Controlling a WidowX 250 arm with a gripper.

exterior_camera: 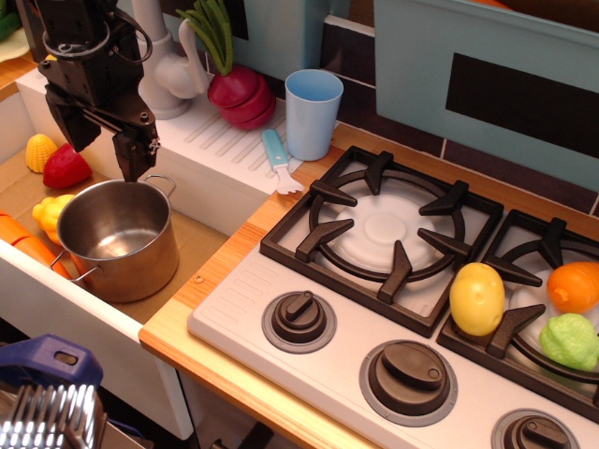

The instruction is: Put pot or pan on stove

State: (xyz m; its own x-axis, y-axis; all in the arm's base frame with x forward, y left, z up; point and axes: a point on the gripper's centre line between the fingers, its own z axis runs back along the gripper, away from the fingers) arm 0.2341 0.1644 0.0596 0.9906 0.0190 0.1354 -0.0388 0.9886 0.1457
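The shiny steel pot (119,238) with thin wire loop handles stands upright in the sink (197,245) at the left, empty inside. My black gripper (105,150) hangs just above the pot's far rim, its two fingers spread and holding nothing. The stove (281,309) with its grey-white body lies to the right. Its near-left black burner grate (382,231) over a white disc is bare. Dark knobs (299,320) line the front.
A light-blue cup (312,112), a blue-handled toy fork (278,161) and a red radish (241,95) sit on the drainboard behind the stove. Toy foods lie in the sink's left part (56,166). A yellow lemon (476,297), an orange piece (575,285) and a green piece (569,340) sit on the right burner. A white faucet (164,65) stands behind the gripper.
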